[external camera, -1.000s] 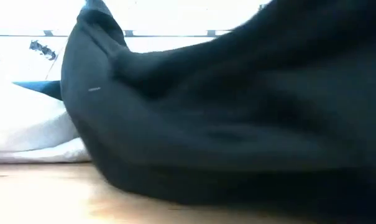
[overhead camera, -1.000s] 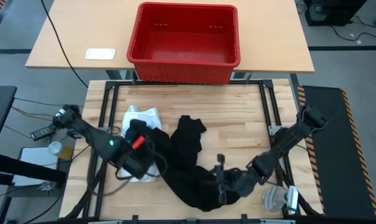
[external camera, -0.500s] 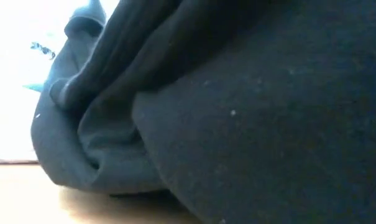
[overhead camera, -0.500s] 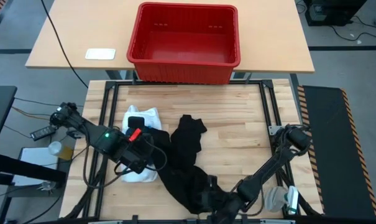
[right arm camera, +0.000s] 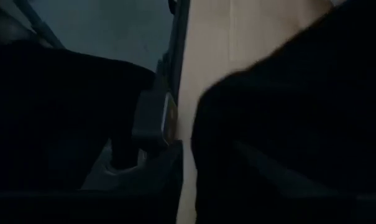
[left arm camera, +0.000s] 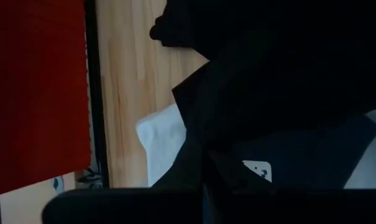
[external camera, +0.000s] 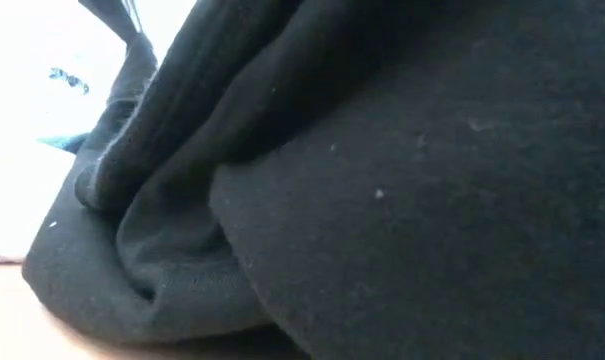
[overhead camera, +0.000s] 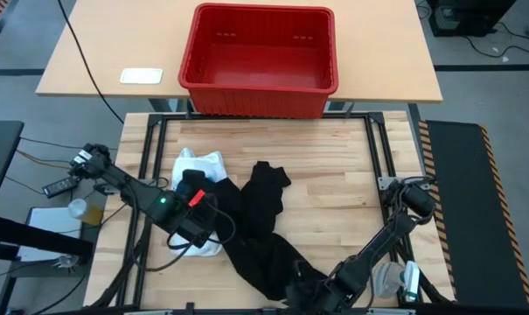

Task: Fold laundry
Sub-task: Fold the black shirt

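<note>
Only the white shirt is folded so far. The black garment (overhead camera: 262, 229) lies crumpled at lower centre, overlapping the white shirt (overhead camera: 201, 166) to its left. The left gripper (overhead camera: 197, 226) is closed, seemingly on black cloth; the right gripper's (overhead camera: 301, 291) grip cannot be told.

Black garment (external camera: 402, 200) blocks low view; right tool (overhead camera: 303, 293) hidden.

High cam looks down at an angle on whole bench (overhead camera: 334, 166). Low cam at bench level, lens nearly against black garment (external camera: 382, 180). Wrist cams close over bench; left one shares red crate (left arm camera: 38, 87) w/ high cam.
</note>
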